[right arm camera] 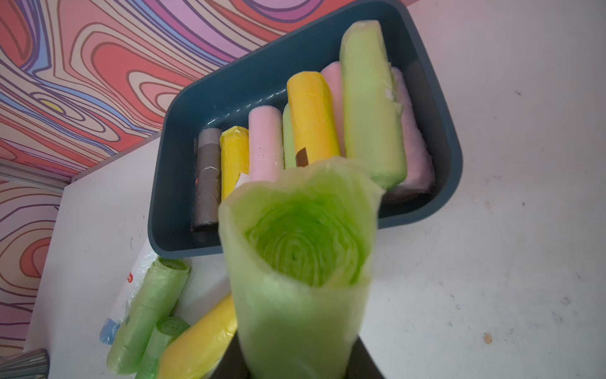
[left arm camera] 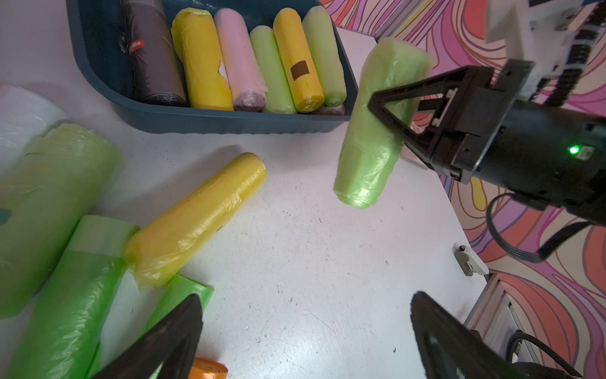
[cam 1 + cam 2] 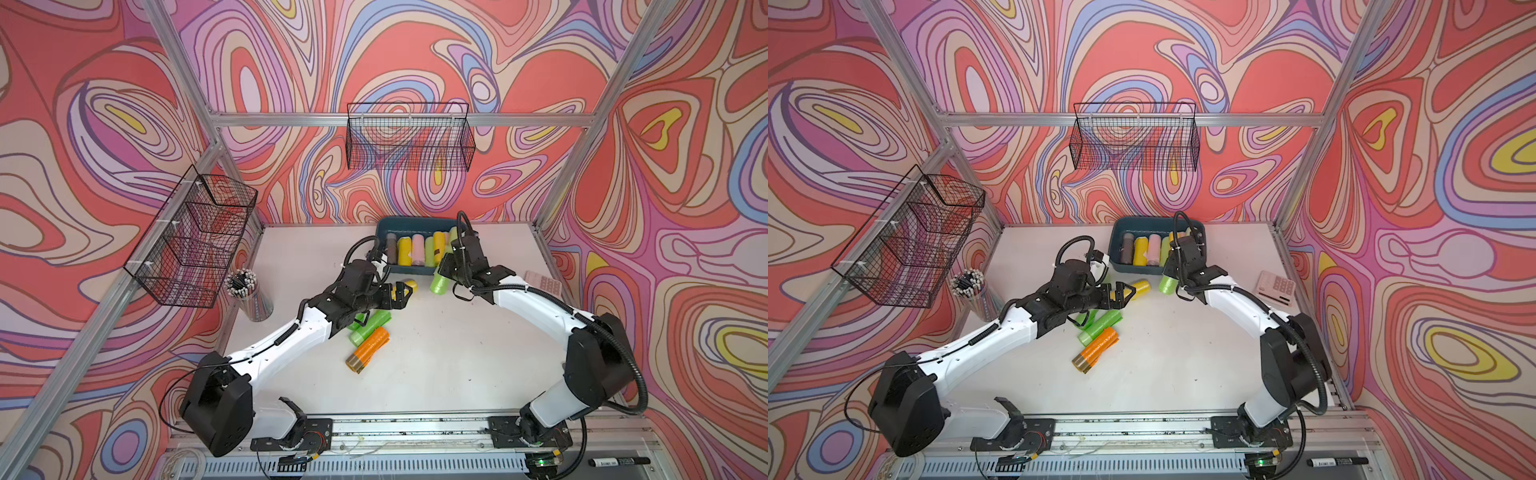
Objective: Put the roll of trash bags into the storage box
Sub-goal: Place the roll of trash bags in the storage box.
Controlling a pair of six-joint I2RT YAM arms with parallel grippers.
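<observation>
The storage box point(image 3: 409, 272) is a dark teal tub at the back of the table, with several rolls lying side by side in it; it also shows in a top view point(image 3: 1121, 226). My right gripper point(image 3: 446, 266) is shut on a pale green roll of trash bags point(image 3: 441, 284), held just in front of the box's near right corner. In the right wrist view this roll point(image 1: 295, 262) points at the box point(image 1: 170, 197). My left gripper point(image 2: 306, 297) is open and empty over the table, next to a yellow roll point(image 2: 200, 220).
Green rolls point(image 3: 372, 326) and an orange roll point(image 3: 368, 349) lie mid-table under the left arm. A pencil cup point(image 3: 245, 291) stands at the left, a calculator point(image 3: 544, 284) at the right. Black wire baskets point(image 3: 195, 237) point(image 3: 409, 137) hang on the walls.
</observation>
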